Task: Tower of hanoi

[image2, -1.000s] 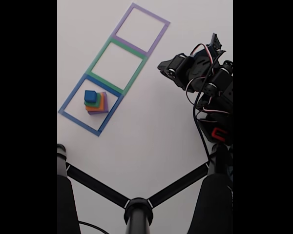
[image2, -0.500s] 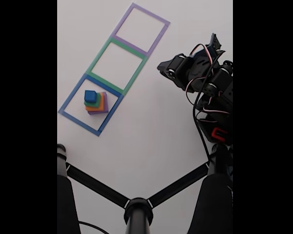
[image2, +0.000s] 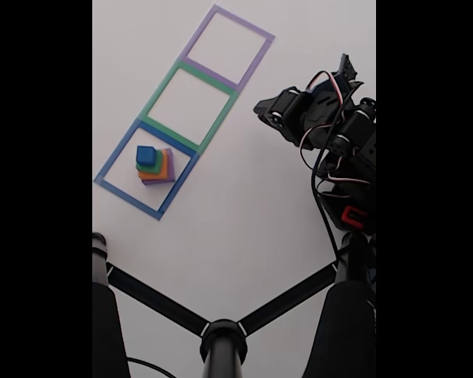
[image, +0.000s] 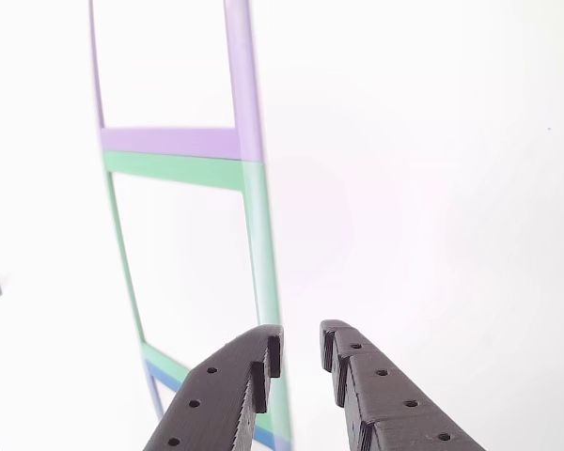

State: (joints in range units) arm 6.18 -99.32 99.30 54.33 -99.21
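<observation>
While the jaws stand slightly parted with nothing between them, we log the gripper (image: 301, 349) as idle above bare table beside the green taped outline (image2: 191, 96), with the purple taped outline (image2: 227, 47) beyond it. We list the tower of hanoi (image2: 154, 165) as one stack inside the blue taped outline (image2: 110, 167), well apart from the gripper: purple block (image2: 169, 167) lowest, orange block (image2: 162, 169), green block (image2: 150, 168), blue block (image2: 146, 155) on top. We judge no move begun; the next calls for a reach across to the stack, wider jaws, and a grasp of the blue block alone.

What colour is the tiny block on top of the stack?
Blue. The top block shows best in the fixed view.
</observation>
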